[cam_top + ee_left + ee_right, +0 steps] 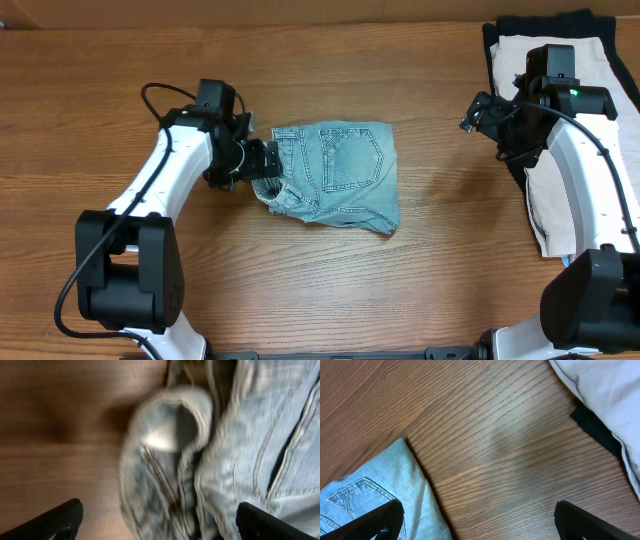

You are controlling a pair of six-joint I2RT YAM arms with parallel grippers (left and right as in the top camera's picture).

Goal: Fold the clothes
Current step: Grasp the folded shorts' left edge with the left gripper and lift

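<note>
Denim shorts (pixel 335 175) folded overhead, white inner patch (pixel 162 440) only in left wrist view

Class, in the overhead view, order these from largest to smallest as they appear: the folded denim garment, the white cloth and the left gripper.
1. white cloth: it spans the most, but the right arm hides part of it, so it is close to the next.
2. denim garment
3. left gripper: clearly the smallest.

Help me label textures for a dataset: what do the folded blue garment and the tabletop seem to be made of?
Blue garment: likely faded light-blue denim, matte; thick seams, pale stitching and a patch pocket show. Tabletop: wood or wood-look laminate, brown, slight sheen; long grain lines show.
</note>
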